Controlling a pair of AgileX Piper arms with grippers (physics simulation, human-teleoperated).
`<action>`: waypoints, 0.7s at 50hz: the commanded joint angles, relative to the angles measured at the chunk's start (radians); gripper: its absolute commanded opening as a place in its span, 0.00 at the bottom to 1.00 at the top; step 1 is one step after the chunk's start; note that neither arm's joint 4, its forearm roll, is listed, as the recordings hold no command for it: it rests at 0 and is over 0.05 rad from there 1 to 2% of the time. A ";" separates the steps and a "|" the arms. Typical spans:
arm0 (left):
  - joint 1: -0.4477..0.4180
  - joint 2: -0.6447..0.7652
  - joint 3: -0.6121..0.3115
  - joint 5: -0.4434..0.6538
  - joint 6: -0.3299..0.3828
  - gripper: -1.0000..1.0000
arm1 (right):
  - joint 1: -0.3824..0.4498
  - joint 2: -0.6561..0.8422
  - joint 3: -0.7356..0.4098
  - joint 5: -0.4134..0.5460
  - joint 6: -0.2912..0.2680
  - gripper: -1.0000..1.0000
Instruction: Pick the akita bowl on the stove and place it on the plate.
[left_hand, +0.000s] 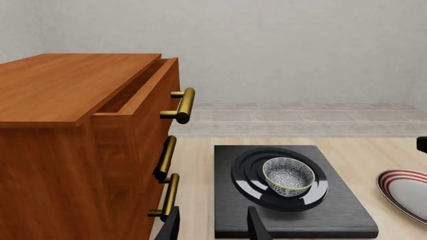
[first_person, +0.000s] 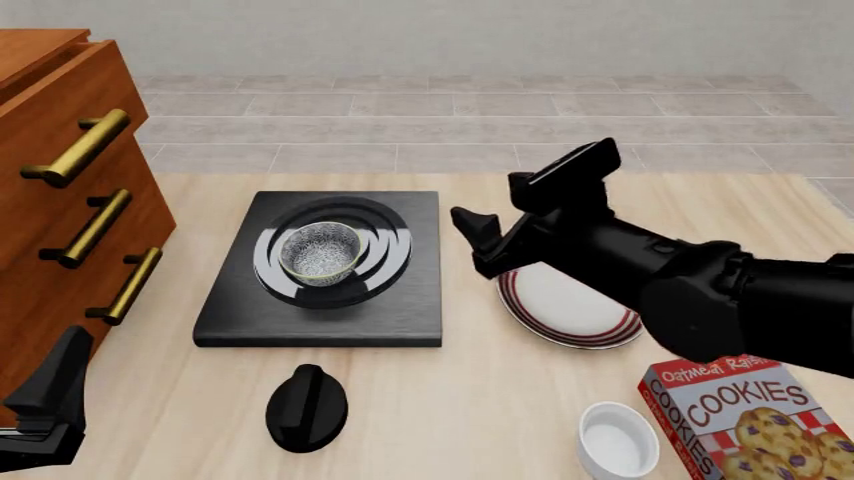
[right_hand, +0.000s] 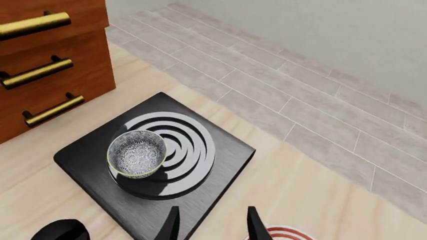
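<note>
The akita bowl (first_person: 322, 250), grey-and-white speckled with a pale rim, sits upright on the burner rings of the black stove (first_person: 400, 322). The red-striped white plate (first_person: 577, 312) lies to the stove's right, partly under my right arm. My right gripper (first_person: 478, 240) hovers open between stove and plate, above the table and right of the bowl, holding nothing. Its wrist view shows the bowl (right_hand: 137, 153), the stove (right_hand: 85, 161) and a sliver of plate (right_hand: 287, 234) beyond the fingers (right_hand: 254, 224). My left gripper (first_person: 54, 395) stands open near the front left corner, its view showing bowl (left_hand: 288, 176), stove (left_hand: 333, 212) and plate (left_hand: 404, 193).
A wooden drawer cabinet (first_person: 67, 200) with brass handles stands at the left, its top drawer slightly open (left_hand: 127, 97). A black oval knob (first_person: 307, 407) lies in front of the stove. A plain white cup (first_person: 618, 440) and a cookies box (first_person: 754, 420) sit at the front right.
</note>
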 joint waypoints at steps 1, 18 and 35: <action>0.000 0.000 0.000 0.000 0.000 1.00 | 0.027 0.123 -0.101 -0.011 0.030 1.00; 0.000 0.000 0.000 0.000 0.000 1.00 | 0.127 0.299 -0.298 0.069 -0.010 1.00; 0.000 0.000 0.000 0.000 0.000 1.00 | 0.161 0.409 -0.450 0.180 -0.005 1.00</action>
